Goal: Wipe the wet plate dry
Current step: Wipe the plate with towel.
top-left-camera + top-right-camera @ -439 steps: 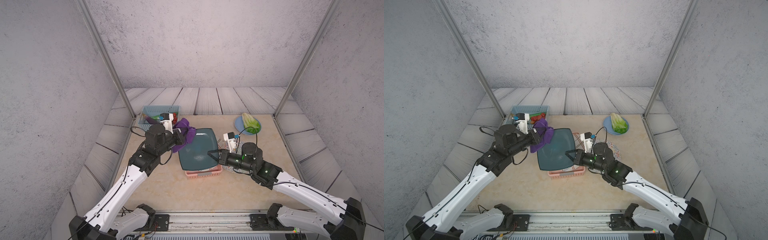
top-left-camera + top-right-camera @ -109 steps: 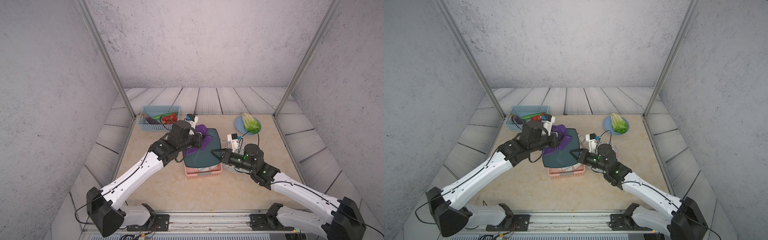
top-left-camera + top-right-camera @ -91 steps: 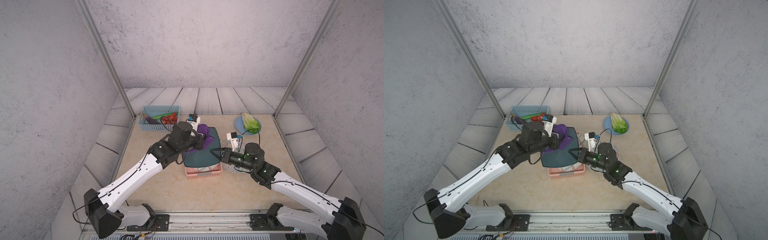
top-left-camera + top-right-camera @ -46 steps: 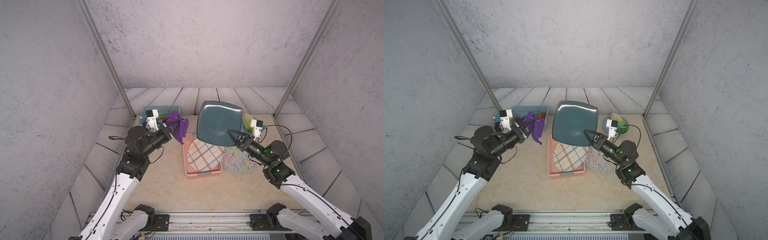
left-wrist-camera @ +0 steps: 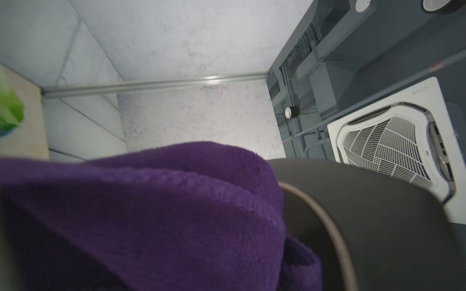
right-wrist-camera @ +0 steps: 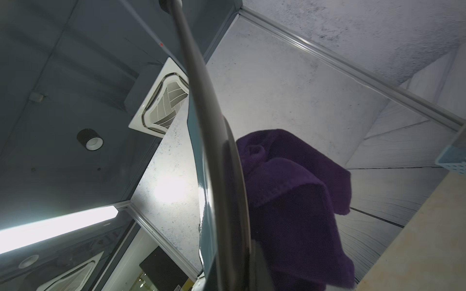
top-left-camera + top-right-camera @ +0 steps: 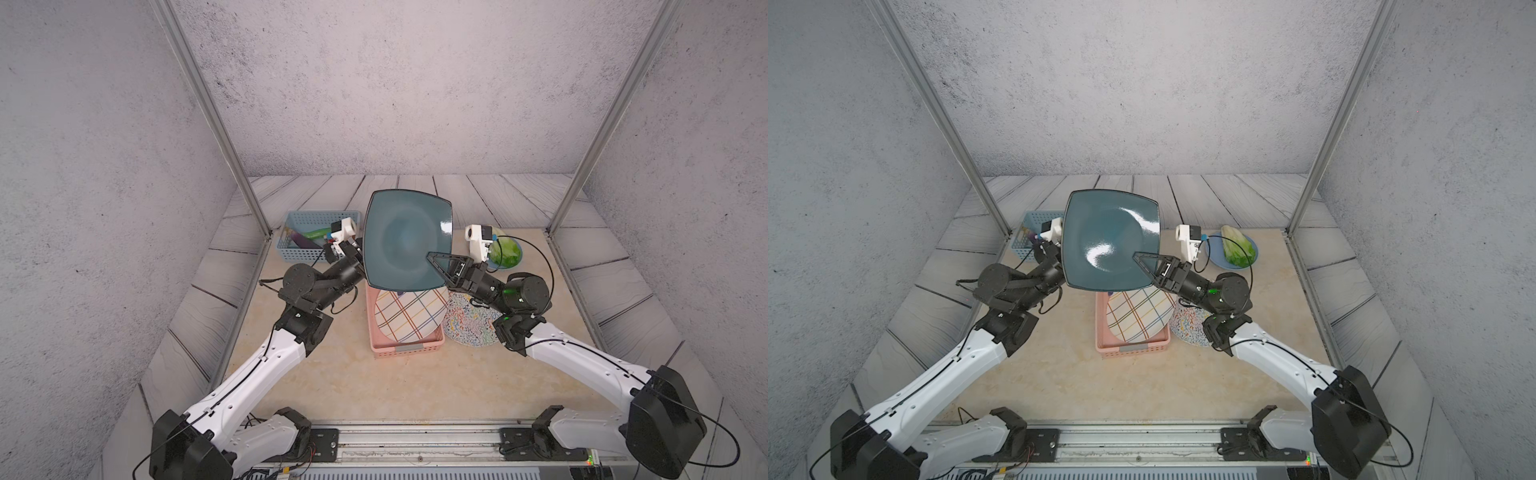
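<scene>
A dark teal square plate (image 7: 405,241) (image 7: 1108,245) stands upright in the air above the rack, its glossy face toward both top views. My right gripper (image 7: 436,259) (image 7: 1142,259) is shut on its lower right edge. My left arm (image 7: 324,282) reaches behind the plate's left edge, so its fingers are hidden in both top views. In the left wrist view a purple cloth (image 5: 141,214) fills the jaws and lies against the plate's dark underside (image 5: 378,226). The right wrist view shows the plate's rim (image 6: 216,156) edge-on, with the cloth (image 6: 297,201) behind it.
Below the plate a pink rack (image 7: 405,347) holds a checked plate (image 7: 409,316). A speckled plate (image 7: 469,322) leans beside the rack. A blue basket (image 7: 307,241) of vegetables stands at the back left. A blue dish with lettuce (image 7: 505,253) sits at the back right.
The plate has been lifted off the rack and tipped upright. In the last half second my left gripper carried the purple cloth rightward, from beside the basket to behind the plate.
</scene>
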`<state>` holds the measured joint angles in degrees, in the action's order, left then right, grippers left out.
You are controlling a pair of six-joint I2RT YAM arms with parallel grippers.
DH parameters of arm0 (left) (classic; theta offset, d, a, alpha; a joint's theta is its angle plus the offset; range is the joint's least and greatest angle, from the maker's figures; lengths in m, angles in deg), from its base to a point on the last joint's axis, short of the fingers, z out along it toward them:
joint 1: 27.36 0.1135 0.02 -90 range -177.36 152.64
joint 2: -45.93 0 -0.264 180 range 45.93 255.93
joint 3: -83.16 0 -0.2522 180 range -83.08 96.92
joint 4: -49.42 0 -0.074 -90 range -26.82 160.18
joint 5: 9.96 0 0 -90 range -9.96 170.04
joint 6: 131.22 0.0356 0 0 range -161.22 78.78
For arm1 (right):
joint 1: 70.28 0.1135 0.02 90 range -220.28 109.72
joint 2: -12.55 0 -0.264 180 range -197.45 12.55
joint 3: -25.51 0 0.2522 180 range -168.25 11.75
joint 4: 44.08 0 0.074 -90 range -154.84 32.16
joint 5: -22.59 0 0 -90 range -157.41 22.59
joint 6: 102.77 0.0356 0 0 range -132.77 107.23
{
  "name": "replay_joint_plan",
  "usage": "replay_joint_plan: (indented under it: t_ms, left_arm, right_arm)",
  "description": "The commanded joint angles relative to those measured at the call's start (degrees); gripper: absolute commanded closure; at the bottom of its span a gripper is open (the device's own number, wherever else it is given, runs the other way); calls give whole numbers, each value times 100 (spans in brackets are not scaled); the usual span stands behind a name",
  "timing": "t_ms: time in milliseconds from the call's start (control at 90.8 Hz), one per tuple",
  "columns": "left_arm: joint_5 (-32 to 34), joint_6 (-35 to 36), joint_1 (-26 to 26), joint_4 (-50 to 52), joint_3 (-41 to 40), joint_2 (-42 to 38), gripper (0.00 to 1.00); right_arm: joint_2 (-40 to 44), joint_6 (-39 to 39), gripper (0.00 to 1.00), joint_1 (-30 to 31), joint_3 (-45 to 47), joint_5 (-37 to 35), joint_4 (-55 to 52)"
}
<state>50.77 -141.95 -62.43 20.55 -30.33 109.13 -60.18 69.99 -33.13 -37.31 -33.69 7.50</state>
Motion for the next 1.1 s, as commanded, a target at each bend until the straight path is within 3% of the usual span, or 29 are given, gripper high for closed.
replay_joint_plan:
  t_ms: [0, 110, 198, 286, 374, 451, 561, 672, 738, 782, 826, 892, 969, 1035, 1090]
  left_arm:
    - [-50, 105, -433, -780, 92, -86, 100]
    - [-170, -65, 162, -736, 147, -380, 100]
    - [-230, 41, 467, -460, 268, -550, 100]
    - [-273, 210, 344, -381, 346, -433, 100]
    - [-130, 341, -78, -567, 146, -136, 100]
    - [-264, 305, -340, -885, -61, 163, 100]
    - [-102, 223, -220, -1284, -598, -30, 100]
    - [-357, 1076, 483, 279, -652, -938, 100]
    - [-113, 2558, 816, 2729, -271, -1550, 100]
    - [449, 3700, 871, 4246, 148, -1909, 100]
    - [814, 4354, 893, 5320, 380, -2067, 100]
    - [813, 4692, 1086, 5739, 430, -2130, 100]
    - [544, 4640, 1349, 5783, 378, -2038, 100]
    - [396, 4504, 1505, 5706, 230, -1948, 100]
    - [263, 4386, 1583, 5487, 71, -1872, 100]
  right_arm:
    - [-50, -11, 100, -241, -374, -479, 403]
    - [189, -27, 100, -481, -152, -568, 283]
    - [442, -431, 100, -287, -37, -154, -410]
    - [573, -986, 100, 263, 61, -328, -824]
    - [470, -1085, 100, 401, -110, -534, -742]
    - [403, -1057, 100, 156, -352, -587, -826]
    - [526, -889, 100, -529, -414, -774, -1286]
    - [954, -810, 100, -1297, -50, -873, -1692]
    - [1451, -1186, 100, -1716, 168, -993, -2463]
    - [1901, -1700, 100, -1878, 237, -1211, -3520]
    - [2362, -2310, 100, -1939, 234, -1674, -4785]
    - [2922, -2937, 100, -1952, 139, -2721, -6518]
    - [3311, -3224, 100, -1965, 139, -3976, -7798]
    - [3657, -3258, 100, -2002, 429, -4710, -8334]
    - [3862, -3249, 100, -2059, 676, -4909, -8478]
